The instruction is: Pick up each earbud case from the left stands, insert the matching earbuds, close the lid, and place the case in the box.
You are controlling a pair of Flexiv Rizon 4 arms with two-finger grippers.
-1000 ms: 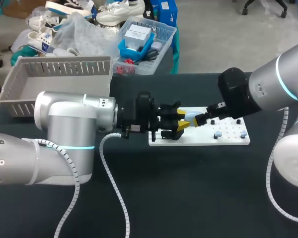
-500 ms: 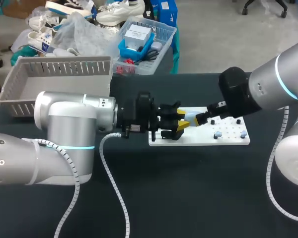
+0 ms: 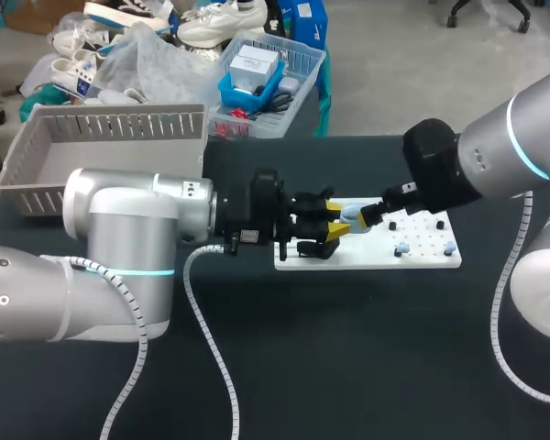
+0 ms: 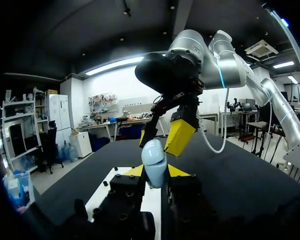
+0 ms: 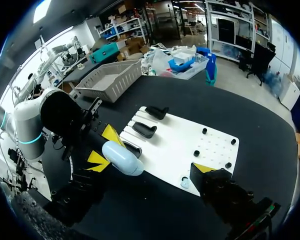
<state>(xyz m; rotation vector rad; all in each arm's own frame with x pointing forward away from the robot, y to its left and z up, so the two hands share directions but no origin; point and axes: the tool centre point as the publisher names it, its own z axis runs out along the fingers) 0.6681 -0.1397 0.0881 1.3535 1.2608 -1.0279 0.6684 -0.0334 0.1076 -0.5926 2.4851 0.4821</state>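
Left gripper (image 4: 155, 171): yellow tips clamped on either side of pale blue earbud case (image 4: 154, 159), lid partly open; right gripper (image 4: 161, 137): tips parted, just beyond case's top. Held over left part of white board (image 3: 422, 258).

A robotics lab — my left arm (image 3: 119, 220) and right arm (image 3: 509, 165) meet over a black table (image 3: 348, 367) bearing a white pegged fixture board (image 3: 426, 259) and, at its far left corner, a slotted grey box (image 3: 101, 137).

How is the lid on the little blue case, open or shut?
Partly open. The blue case, held in the left claw, shows a gap between lid and base in the left wrist view.
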